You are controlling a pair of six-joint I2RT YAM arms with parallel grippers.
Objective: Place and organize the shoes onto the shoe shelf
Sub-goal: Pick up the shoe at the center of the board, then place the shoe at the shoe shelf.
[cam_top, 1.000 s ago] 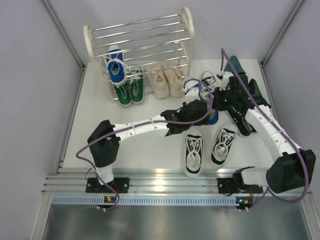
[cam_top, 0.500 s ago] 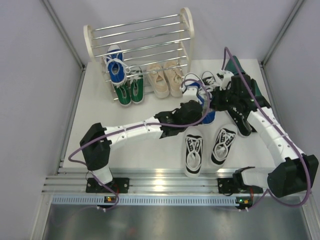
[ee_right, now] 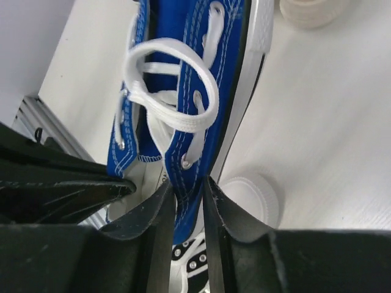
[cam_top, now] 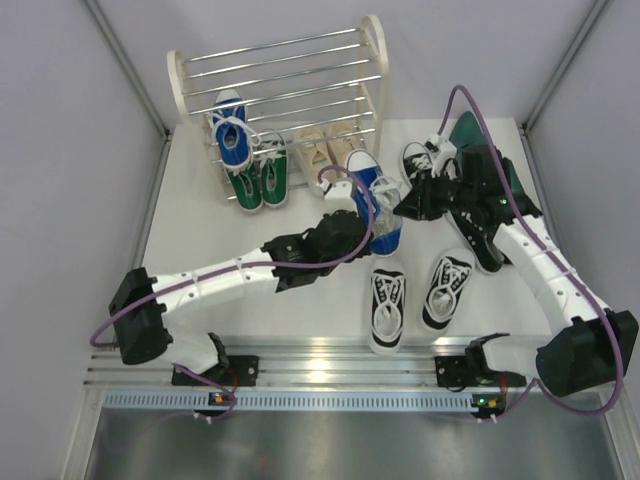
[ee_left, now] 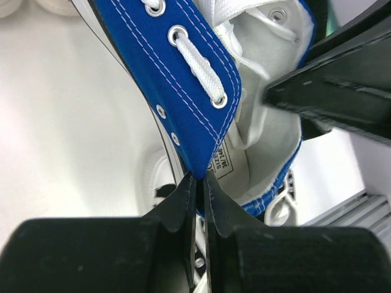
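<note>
We see the left claw [ee_left: 198, 178] pinching the canvas edge of the blue shoe [ee_left: 183, 79]. The right claw [ee_right: 187, 186] straddles its laced flap, and we cannot tell whether it grips.

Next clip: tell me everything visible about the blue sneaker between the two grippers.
The blue sneaker is a canvas lace-up with white stitching, metal eyelets, loosely looped white laces, white lining bearing a size label, and a white rubber sole. It points toe toward the shoe shelf and looks lifted off the table. The left gripper has its jaws pinched shut on one edge of the shoe's opening. The right gripper has its jaws bracketing the other edge, though whether they grip is unclear.
</note>
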